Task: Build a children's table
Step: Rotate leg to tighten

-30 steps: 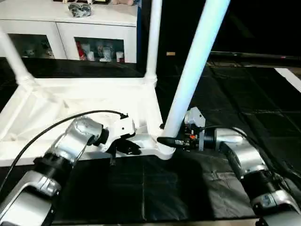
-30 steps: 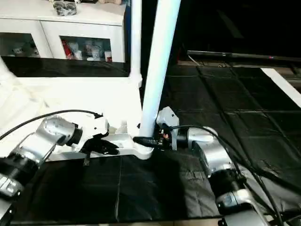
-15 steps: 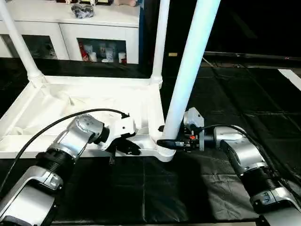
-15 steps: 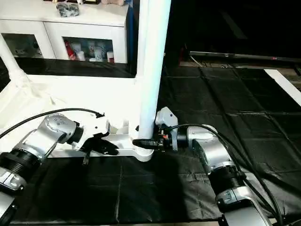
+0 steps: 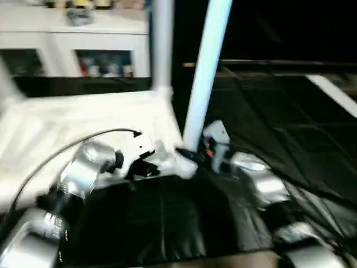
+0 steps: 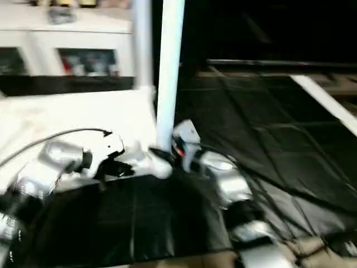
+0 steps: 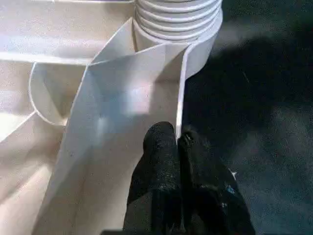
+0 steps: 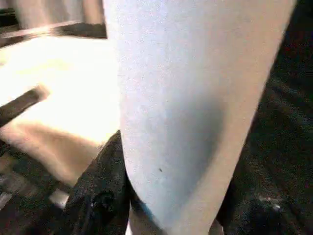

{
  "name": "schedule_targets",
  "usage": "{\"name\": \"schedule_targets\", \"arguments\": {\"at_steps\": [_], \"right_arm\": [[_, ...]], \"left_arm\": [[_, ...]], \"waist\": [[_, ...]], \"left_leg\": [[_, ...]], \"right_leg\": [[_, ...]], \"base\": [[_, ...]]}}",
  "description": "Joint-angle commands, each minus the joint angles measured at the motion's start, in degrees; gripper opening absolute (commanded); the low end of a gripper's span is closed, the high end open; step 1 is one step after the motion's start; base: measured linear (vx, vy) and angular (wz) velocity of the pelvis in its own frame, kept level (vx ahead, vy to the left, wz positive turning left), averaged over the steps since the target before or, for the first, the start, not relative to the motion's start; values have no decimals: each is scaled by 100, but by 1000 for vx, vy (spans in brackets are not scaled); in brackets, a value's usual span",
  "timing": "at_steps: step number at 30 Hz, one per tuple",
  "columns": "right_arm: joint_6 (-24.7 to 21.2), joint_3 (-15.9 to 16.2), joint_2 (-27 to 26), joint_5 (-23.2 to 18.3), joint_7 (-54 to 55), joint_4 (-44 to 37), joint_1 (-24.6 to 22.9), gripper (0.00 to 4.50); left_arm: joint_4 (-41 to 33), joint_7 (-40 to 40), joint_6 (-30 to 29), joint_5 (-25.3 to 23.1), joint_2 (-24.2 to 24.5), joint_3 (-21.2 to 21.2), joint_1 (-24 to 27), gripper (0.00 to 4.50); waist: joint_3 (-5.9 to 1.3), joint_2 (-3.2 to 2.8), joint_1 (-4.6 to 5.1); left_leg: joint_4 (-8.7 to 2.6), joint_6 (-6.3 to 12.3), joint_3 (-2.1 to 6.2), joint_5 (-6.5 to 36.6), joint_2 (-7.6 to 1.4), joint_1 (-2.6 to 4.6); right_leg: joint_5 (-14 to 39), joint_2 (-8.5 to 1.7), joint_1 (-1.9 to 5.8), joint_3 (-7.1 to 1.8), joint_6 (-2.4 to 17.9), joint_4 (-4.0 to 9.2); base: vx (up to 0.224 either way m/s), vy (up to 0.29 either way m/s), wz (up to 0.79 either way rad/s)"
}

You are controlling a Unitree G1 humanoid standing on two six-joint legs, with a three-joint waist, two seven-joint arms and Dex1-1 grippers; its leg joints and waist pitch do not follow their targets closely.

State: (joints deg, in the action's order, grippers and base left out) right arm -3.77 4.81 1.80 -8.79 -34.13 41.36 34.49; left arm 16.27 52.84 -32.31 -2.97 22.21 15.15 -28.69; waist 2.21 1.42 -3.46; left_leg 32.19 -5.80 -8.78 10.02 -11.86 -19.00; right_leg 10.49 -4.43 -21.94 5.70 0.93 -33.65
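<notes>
while left claw [image 7: 177, 139] pinched on tabletop [image 7: 122, 98] rim, right claw [image 5: 192, 155] clamped round upright leg [image 5: 205, 72]

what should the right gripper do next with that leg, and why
Probably keep turning or pressing the leg down into the corner socket. The right gripper is clamped around the leg's base, the leg stands a little tilted, and the left gripper is pinched on the tabletop rim to brace it. Whether the leg is fully seated cannot be told.
</notes>
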Motion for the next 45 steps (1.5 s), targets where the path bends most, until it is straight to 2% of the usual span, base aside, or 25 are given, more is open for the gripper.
{"name": "schedule_targets", "arguments": {"at_steps": [1, 2, 7, 8, 11, 16, 18, 19, 23, 24, 25, 28, 29, 30, 33, 35, 36, 37, 38, 40, 42, 44, 45], "right_arm": [[-469, 29, -165, 148, 573, 832, -27, 191], [-424, 40, -265, 199, 731, 1040, 133, 191], [-379, 13, -365, 227, 787, 1187, 309, 191], [-365, -1, -381, 243, 807, 1208, 328, 191], [-314, -34, -407, 268, 841, 1301, 361, 191], [-196, -67, -382, 337, 843, 1525, 423, 191], [-252, -155, -382, 239, 719, 1518, 419, 191], [-259, -224, -385, 165, 663, 1502, 417, 247], [-164, -282, -383, 140, 634, 1518, 435, 270], [-144, -293, -380, 133, 619, 1520, 437, 295], [-105, -309, -366, 127, 594, 1526, 433, 295], [-43, -339, -324, 129, 537, 1478, 389, 316], [77, -312, -276, 171, 474, 1379, 318, 327], [227, -282, -224, 240, 444, 1298, 253, 339], [314, -314, -138, 166, 214, 1005, 79, 362], [303, -359, -66, 95, 171, 779, -51, 388], [363, -380, 25, 28, 67, 500, -250, 398], [383, -410, 104, -44, -26, 232, -434, 398], [394, -432, 155, -95, -93, 55, -557, 414], [295, -460, 380, -266, -416, -607, -958, 427], [276, -459, 427, -296, -488, -728, -1028, 439], [254, -463, 508, -369, -665, -927, -1128, 447], [243, -460, 593, -416, -831, -1116, -1222, 447]], "left_arm": [[-529, -444, -400, 99, -477, -106, -26, 0], [-639, -541, -524, 64, -680, -12, -40, 0], [-465, -675, -474, -27, -751, 97, -127, 0], [-398, -809, -479, -94, -715, 78, -149, 0], [-415, -1070, -634, -168, -690, -6, -158, 0], [-350, -1192, -666, -218, -677, -104, -184, 0], [-305, -1182, -613, -197, -666, -118, -205, 0], [-271, -1170, -574, -177, -656, -133, -223, 0], [-194, -1147, -461, -131, -608, -129, -265, 0], [-168, -1126, -399, -119, -588, -120, -277, 0], [-136, -1075, -337, -96, -563, -106, -293, 0], [-80, -971, -230, -82, -511, -75, -322, 0], [-8, -939, -152, -91, -487, -62, -349, 0], [63, -922, -79, -97, -466, -47, -374, 0], [178, -862, 71, -91, -430, -12, -413, 0], [252, -812, 176, -71, -408, 13, -435, 0], [326, -717, 296, -88, -358, 71, -445, 0], [393, -645, 397, -109, -321, 118, -452, 0], [436, -598, 465, -124, -297, 148, -456, 0], [597, -419, 715, -124, -232, 216, -461, 0], [625, -381, 767, -129, -214, 234, -459, 0], [663, -281, 854, -138, -162, 276, -450, 0], [711, -171, 1000, -150, -103, 322, -444, 0]], "waist": [[-205, -87, -7], [-212, -66, 23], [-213, -43, 14], [-215, -14, 8], [-212, -27, -11], [-198, -48, 14], [-196, -50, 16], [-200, -52, 12], [-209, -72, 12], [-219, -67, 5], [-215, -95, 1], [-212, -85, 5], [-224, -156, -7], [-232, -112, 3], [-281, -122, -38], [-328, -119, -51], [-322, -141, -80], [-312, -152, -74], [-329, -133, -103], [-326, -152, -127], [-338, -145, -147], [-313, -145, -149], [-301, -148, -159]], "left_leg": [[-426, -111, 63, 2523, -114, 33], [-439, -76, 59, 2416, -117, -15], [-419, 43, 28, 2385, -83, 1], [-426, 64, 23, 2294, -88, -11], [-436, 65, 19, 2189, -95, -15], [-444, 19, 34, 2403, -97, -6], [-441, 19, 35, 2475, -92, 8], [-442, 22, 35, 2481, -92, 11], [-450, 25, 34, 2467, -98, -2], [-459, 29, 39, 2388, -105, -18], [-462, 35, 36, 2351, -107, -24], [-465, 28, 32, 2368, -110, -25], [-459, 20, 30, 2313, -108, -17], [-451, 41, 15, 2222, -104, -44], [-431, 99, -14, 1779, -120, -69], [-395, 187, -34, 1222, -126, -123], [-371, 253, -56, 1037, -127, -124], [-372, 275, -52, 1008, -127, -137], [-364, 306, -55, 936, -133, -146], [-353, 338, -69, 908, -128, -131], [-356, 346, -62, 855, -145, -130], [-362, 336, -83, 1029, -132, -117], [-364, 329, -86, 1139, -131, -116]], "right_leg": [[3231, -425, 106, -246, 608, 603], [3027, -405, 138, -247, 657, 572], [3079, -399, 107, -256, 561, 611], [3053, -399, 112, -261, 554, 599], [3035, -401, 113, -263, 541, 598], [3145, -393, 95, -248, 510, 617], [3212, -391, 86, -247, 481, 630], [3210, -393, 82, -250, 476, 636], [3052, -395, 91, -255, 540, 631], [2907, -393, 113, -261, 593, 601], [2818, -393, 111, -266, 627, 588], [2825, -397, 117, -269, 640, 593], [2714, -398, 114, -281, 683, 580], [2560, -386, 136, -281, 706, 572], [1894, -380, 173, -311, 897, 492], [1060, -353, 212, -315, 1112, 379], [787, -355, 210, -318, 1156, 372], [719, -349, 213, -316, 1178, 362], [574, -354, 245, -314, 1178, 343], [436, -333, 241, -315, 1218, 343], [292, -346, 253, -317, 1277, 302], [561, -348, 246, -316, 1269, 349], [786, -358, 246, -322, 1198, 375]], "base": [[0, 0, 0], [0, 0, 0], [0, 0, 0], [0, 0, 0], [0, 0, 0], [0, 0, 0], [0, 0, 0], [0, 0, 0], [0, 0, 0], [0, 0, 0], [0, 0, 0], [0, 0, 0], [0, 0, 0], [0, 0, 0], [0, 0, 0], [0, 0, 0], [0, 0, 0], [0, 0, 0], [0, 0, 0], [0, 0, 0], [0, 0, 0], [0, 0, 0], [0, 0, 0]]}}
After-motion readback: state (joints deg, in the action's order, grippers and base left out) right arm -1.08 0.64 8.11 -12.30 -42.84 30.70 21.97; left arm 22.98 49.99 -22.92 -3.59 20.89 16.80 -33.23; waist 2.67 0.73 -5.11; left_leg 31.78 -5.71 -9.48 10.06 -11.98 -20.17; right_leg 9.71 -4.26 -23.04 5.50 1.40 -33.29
